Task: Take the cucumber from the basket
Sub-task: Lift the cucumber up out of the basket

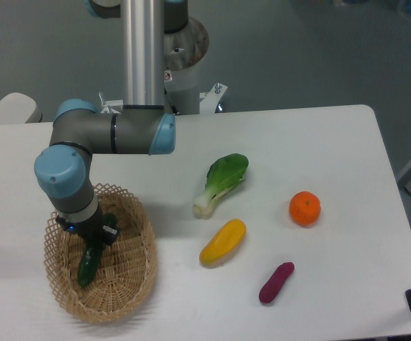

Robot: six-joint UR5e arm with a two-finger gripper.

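The cucumber (88, 263) lies inside the basket (138, 273), directly under the gripper (94, 240); its long axis runs from beneath the fingers down and slightly left toward the basket's near wall, so its lower part and its upper end both show; only the middle is hidden behind the wrist and fingers. Whether the fingers are spread, closed or already pinching the cucumber I cannot tell; the dark tool body covers them, and contact is unclear.
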